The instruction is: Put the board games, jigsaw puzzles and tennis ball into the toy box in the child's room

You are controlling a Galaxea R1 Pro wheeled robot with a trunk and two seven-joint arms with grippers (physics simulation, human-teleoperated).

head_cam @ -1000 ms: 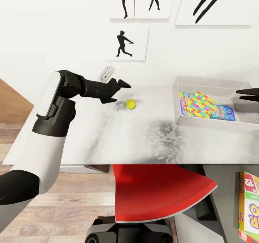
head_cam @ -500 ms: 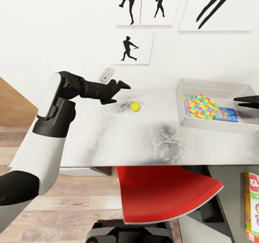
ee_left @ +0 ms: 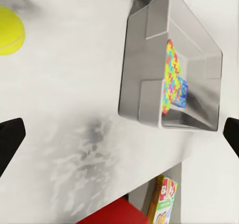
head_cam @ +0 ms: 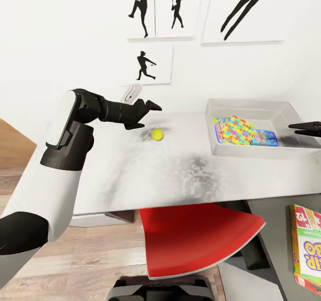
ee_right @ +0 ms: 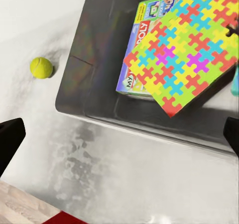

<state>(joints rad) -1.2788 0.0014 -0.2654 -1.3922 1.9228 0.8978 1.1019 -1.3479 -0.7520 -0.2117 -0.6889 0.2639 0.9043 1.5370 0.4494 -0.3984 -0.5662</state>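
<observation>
While the tennis ball [head_cam: 157, 134] lies on the light-grey top of the table [head_cam: 147, 176], the left gripper [head_cam: 149, 110] hangs just beside it, on the side away from the toy box [head_cam: 249, 108], not touching it; the head view shows its two dark fingers spread apart with nothing between them, and in the left wrist view the fingertips [ee_left: 10, 139] stand at opposite edges of the picture, so the jaws are open and empty. The toy box sits on the same top, well apart from the ball. Inside the toy box a jigsaw puzzle [head_cam: 235, 130] in yellow, pink, blue, green and orange lies tilted on top of a game box with green, white and red print [ee_right: 142, 42], whose one end pokes out from under it toward the ball. A smaller blue game box [head_cam: 265, 137] lies beside the puzzle, on the side of it away from the ball. The right gripper [head_cam: 306, 128] hovers over the far end of the toy box from the ball; its dark fingers show as two thin prongs with a gap, and the right wrist view puts the fingertips [ee_right: 11, 134] wide apart over the bin, holding nothing. The Skip-Bo box [head_cam: 306, 252] lies on the dark-grey section of the table, well apart from the toy box. A red chair seat [head_cam: 196, 236] sits under the light-grey top's near edge
</observation>
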